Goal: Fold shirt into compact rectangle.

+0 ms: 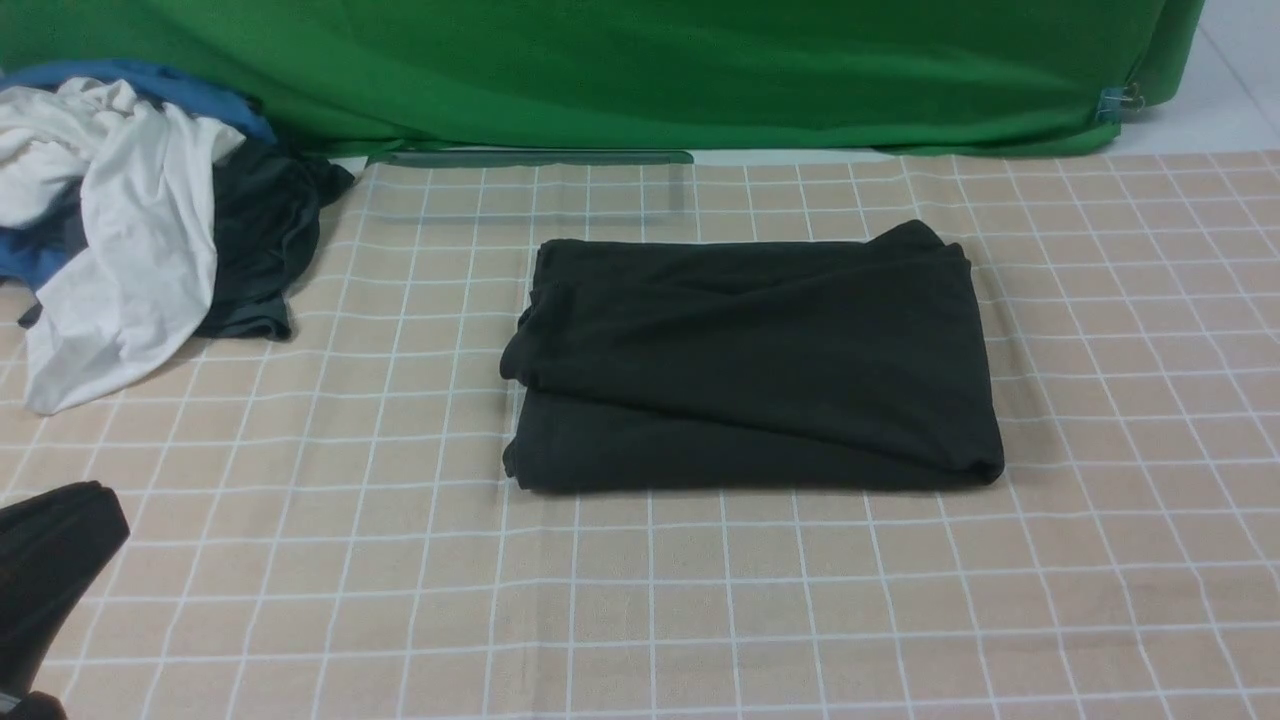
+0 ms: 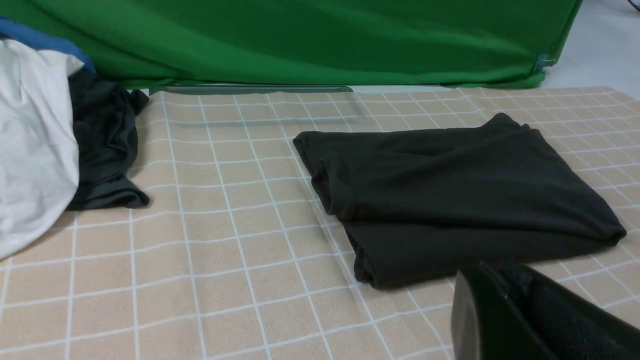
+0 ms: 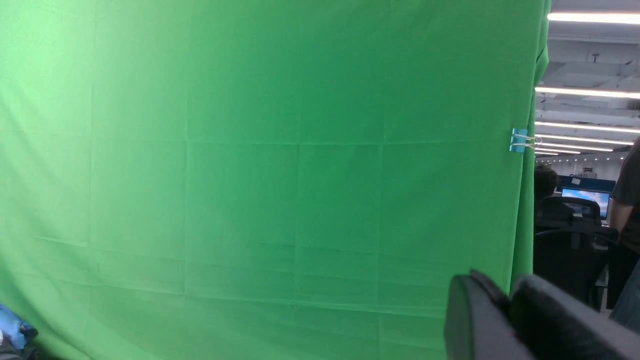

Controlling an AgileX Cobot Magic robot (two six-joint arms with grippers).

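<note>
Folded shirt [image 1: 750, 360] lies flat on the checked cloth [image 1: 700, 600]; left gripper [image 2: 505, 300] clenched empty, right gripper [image 3: 505, 305] seemingly barely parted.

Left gripper [image 1: 45, 560] raised at near left edge, jaws pressed together, holding nothing. Right gripper [image 3: 505, 315] raised and aimed level toward the far side, jaws nearly touching, nothing between them.

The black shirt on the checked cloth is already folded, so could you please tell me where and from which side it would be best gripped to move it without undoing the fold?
Probably grip the black shirt at its thick near edge, coming in low from the robot's side. The layers stack into one even band there, while the left side shows loose, uneven folds.
</note>
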